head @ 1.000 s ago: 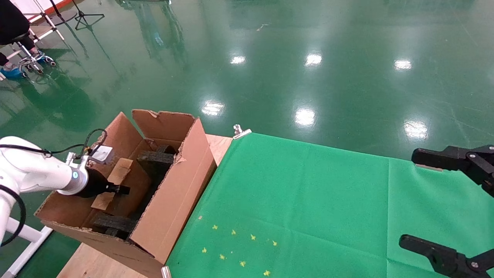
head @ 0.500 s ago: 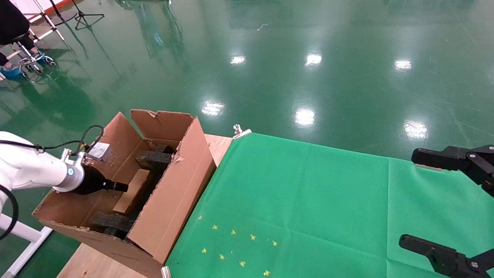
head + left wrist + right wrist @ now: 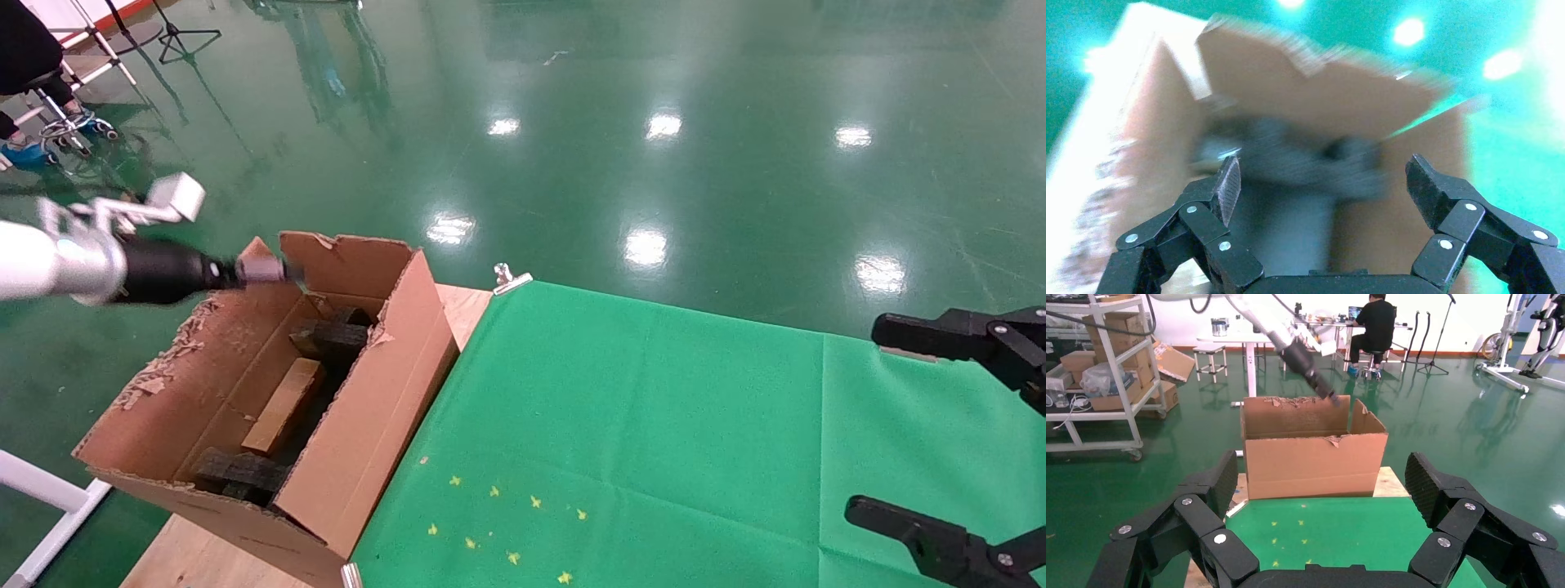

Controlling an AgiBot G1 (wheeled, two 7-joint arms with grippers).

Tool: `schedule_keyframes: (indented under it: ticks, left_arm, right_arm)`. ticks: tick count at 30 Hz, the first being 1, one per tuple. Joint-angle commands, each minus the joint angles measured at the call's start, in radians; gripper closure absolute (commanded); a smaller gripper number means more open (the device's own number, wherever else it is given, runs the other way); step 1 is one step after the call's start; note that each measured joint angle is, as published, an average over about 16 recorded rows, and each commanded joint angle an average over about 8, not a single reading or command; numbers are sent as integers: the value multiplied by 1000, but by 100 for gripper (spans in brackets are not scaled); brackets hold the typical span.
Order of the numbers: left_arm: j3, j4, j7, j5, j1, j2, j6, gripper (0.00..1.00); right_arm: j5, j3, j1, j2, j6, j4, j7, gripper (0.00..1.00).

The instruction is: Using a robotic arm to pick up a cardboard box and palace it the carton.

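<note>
Head view: cardboard box [image 3: 283,406] lies inside the carton [image 3: 359,425] between foam blocks [image 3: 328,336], left claw [image 3: 270,269] released and empty above its 11 o'clock flap, right claw [image 3: 940,425] spread idle; risk: snagging that torn flap.

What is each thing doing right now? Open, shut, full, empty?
Carton: flaps up, open.
Small box: closed, lying inside the carton between foam blocks.
Left gripper: open, empty, above the carton.
Right gripper: open, empty, over the green cloth.
</note>
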Motion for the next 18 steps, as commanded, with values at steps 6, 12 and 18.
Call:
schedule_keyframes:
  ticks: [6,12,18]
  left_arm:
    - [-115,-22,-67,-185,-38,-81,248,0]
    - [-171,-1,-108,-277,-29,-100,354,0]
    - [-183,-20,-92,-291,-8,-99,357,0]
  right_arm:
    - [0,0,0,0,0,0,0,0]
    - [0,0,0,0,0,0,0,0]
    - [0,0,0,0,1,0,0,0]
